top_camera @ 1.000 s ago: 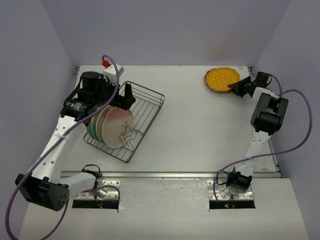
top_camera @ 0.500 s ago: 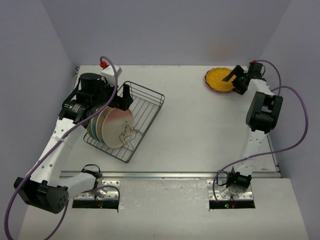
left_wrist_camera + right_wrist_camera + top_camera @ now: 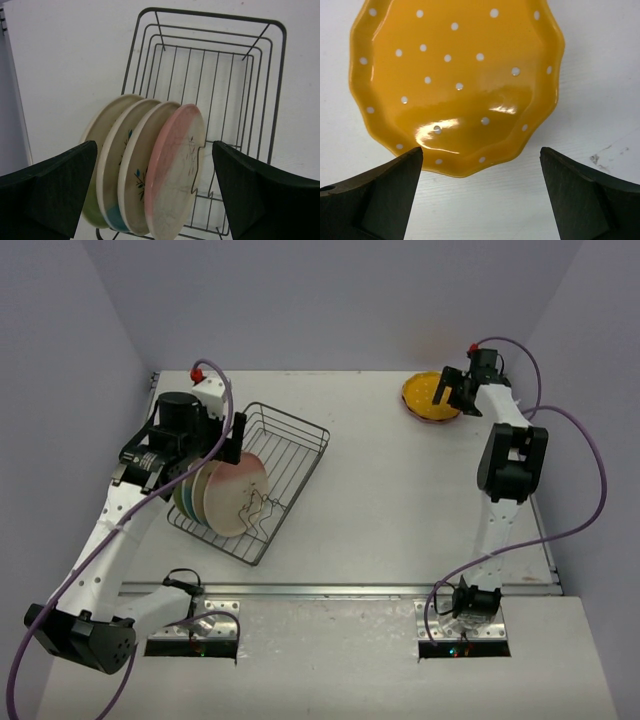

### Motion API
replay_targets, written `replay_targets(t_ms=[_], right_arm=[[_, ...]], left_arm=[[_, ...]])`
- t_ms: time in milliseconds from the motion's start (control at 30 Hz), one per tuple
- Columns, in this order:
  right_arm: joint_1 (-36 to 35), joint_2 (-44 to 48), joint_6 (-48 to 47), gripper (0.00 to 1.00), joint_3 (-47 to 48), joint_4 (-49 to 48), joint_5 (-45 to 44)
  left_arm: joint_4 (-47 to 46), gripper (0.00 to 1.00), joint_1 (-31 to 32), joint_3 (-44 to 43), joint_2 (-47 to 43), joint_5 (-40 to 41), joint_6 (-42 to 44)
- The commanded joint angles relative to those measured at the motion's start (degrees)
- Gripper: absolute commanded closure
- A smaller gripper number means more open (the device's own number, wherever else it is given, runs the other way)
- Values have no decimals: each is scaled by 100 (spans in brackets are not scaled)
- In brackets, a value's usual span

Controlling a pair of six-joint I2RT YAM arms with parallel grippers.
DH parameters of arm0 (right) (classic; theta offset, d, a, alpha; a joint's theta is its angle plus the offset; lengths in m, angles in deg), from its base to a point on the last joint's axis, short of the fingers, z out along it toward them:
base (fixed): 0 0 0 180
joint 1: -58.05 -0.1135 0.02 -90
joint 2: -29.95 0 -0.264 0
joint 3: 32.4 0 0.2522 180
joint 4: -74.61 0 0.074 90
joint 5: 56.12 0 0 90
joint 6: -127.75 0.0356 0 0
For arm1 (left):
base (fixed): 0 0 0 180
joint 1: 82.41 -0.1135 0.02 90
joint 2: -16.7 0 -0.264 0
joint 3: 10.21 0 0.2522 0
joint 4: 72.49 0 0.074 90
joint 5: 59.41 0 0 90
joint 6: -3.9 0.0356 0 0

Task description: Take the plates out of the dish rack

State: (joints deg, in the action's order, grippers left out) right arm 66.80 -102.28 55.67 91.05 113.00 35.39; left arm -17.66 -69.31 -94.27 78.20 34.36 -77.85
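The grey wire dish rack (image 3: pixel 301 453) sits left of centre. Several plates stand on edge in its near end, the frontmost cream and pink (image 3: pixel 238 492). From the left wrist I see that pink one (image 3: pixel 176 172), a cream one with blue marks (image 3: pixel 131 170) and a pale green one (image 3: pixel 92 210) against the rack (image 3: pixel 215 70). My left gripper (image 3: pixel 224 443) (image 3: pixel 154 146) hangs open above them, a finger on either side of the row, touching none. The orange-yellow dotted plate (image 3: pixel 426 397) (image 3: pixel 457 75) lies flat at the far right. At its right edge my right gripper (image 3: pixel 448 392) (image 3: pixel 480 151) is open and holds nothing.
A pinkish rim (image 3: pixel 437 419) shows under the orange plate's near edge. The far half of the rack (image 3: pixel 210 95) holds nothing. Lilac walls close in the table's left, back and right. Purple cables loop beside both arms. A metal rail (image 3: pixel 340 590) marks the near edge.
My right gripper opened, let go of the orange plate and lifted back toward the far wall. The left gripper shifted slightly left above the racked plates.
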Motion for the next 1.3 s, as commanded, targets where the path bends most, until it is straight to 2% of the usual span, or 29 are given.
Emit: replay_targets(t_ms=[0, 167, 333, 433, 667, 800, 1033, 1167, 1233, 1267], right_arm=[[39, 937, -684, 1, -441, -193, -457], [43, 2410, -1216, 1, -1965, -806, 220], [22, 3775, -1219, 2, -3096, -752, 1434], [21, 4468, -1185, 1, -3592, -663, 1925], [21, 5251, -1059, 1, -4285, -420, 2706], [21, 5540, -1000, 2, -4541, -319, 3982], [20, 5830, -914, 2, -5003, -484, 5417], [21, 5869, -690, 2, -5213, -672, 6055], [13, 5884, -581, 2, -5348, -873, 6222], [13, 5901, -538, 2, -5385, -930, 6279]], left_arm=[[182, 9, -1, 111, -155, 449, 290], [491, 33, 8, 280, -186, 445, 418], [748, 51, 8, 417, -163, 308, 424], [844, 53, 8, 477, -122, 130, 441], [809, 53, 8, 702, 30, -23, 301], [670, 53, 6, 918, 366, -244, 139], [647, 57, -1, 945, 558, -1160, 165], [665, 78, -1, 929, 525, -1529, 192], [692, 93, -1, 888, 496, -1623, 194], [701, 98, -1, 863, 471, -1633, 211]])
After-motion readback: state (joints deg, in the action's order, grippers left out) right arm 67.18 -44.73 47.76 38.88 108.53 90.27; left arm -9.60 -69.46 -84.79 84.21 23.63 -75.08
